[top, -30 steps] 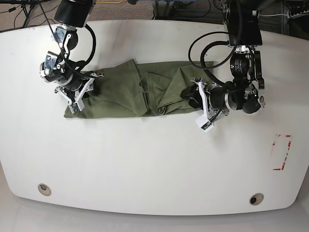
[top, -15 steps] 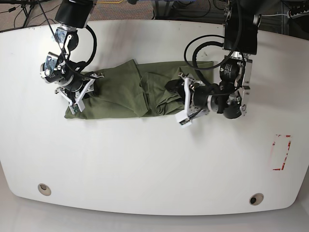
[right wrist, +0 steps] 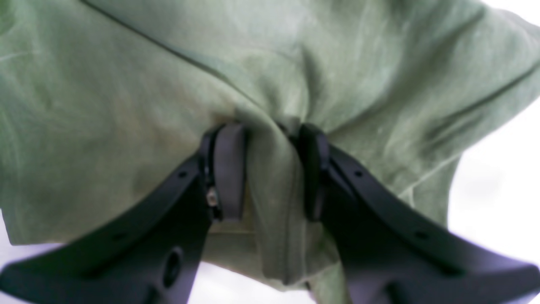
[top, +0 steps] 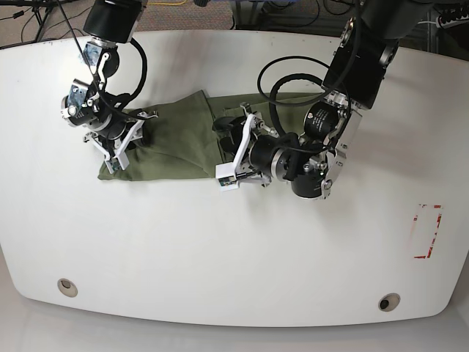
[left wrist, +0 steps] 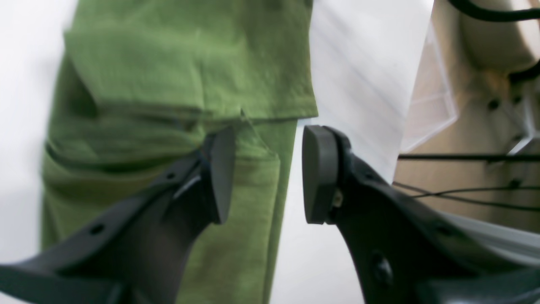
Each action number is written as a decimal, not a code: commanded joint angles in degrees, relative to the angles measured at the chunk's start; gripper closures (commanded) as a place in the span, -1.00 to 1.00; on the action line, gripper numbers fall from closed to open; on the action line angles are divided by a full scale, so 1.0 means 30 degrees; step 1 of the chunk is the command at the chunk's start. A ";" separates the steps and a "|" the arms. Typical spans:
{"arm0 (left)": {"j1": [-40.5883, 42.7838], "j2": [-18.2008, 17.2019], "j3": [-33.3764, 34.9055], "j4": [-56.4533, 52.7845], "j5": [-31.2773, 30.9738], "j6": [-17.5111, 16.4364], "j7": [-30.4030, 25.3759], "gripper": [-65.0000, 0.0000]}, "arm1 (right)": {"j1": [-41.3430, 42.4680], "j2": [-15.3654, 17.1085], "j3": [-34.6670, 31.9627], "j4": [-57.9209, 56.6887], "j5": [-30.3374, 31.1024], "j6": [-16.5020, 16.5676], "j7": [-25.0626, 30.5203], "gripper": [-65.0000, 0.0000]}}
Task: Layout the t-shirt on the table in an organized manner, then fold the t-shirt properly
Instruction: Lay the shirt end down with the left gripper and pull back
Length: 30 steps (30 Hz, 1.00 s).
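Observation:
The olive-green t-shirt (top: 176, 143) lies bunched in a long strip on the white table (top: 220, 249). At its left end my right gripper (top: 141, 134) is shut on it. The right wrist view shows a ridge of the t-shirt (right wrist: 126, 105) pinched in the gripper (right wrist: 270, 169). My left gripper (top: 226, 143) hangs over the strip's middle, and its arm hides the cloth further right. In the left wrist view this gripper (left wrist: 268, 173) is open, straddling an edge of the t-shirt (left wrist: 190, 63) where it meets bare table (left wrist: 363, 63).
A red-and-white tape rectangle (top: 427, 231) marks the table at the right. Two grommet holes (top: 67, 287) (top: 389, 301) sit near the front edge. Cables and floor lie past the far edge.
My left arm has swept left from the t-shirt's right end to its middle. The cloth's right part is now covered by the arm. The right gripper has held still.

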 commanded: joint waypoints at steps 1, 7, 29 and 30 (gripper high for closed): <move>-0.0804 -0.0113 0.0047 0.1249 0.0211 -0.0019 -0.0272 0.24 | -0.0042 0.0053 -0.0063 -0.0025 -0.0367 0.0026 -0.0908 0.40; -0.0775 -0.1256 -0.0480 0.3593 0.2438 -0.0019 -0.0272 0.24 | -0.0042 0.0053 -0.0063 -0.0025 -0.0367 0.0026 -0.0908 0.40; 0.6258 -0.2985 -0.6019 0.6524 1.2870 -0.0019 -0.5503 0.85 | 0.0104 0.0024 -0.0063 0.0150 -0.0367 0.0026 -0.0908 0.40; 0.6404 -0.3014 -0.6019 0.6494 1.2841 -0.0019 -0.5679 0.85 | 0.0163 0.0024 -0.0063 0.0356 -0.0367 0.0026 -0.0908 0.40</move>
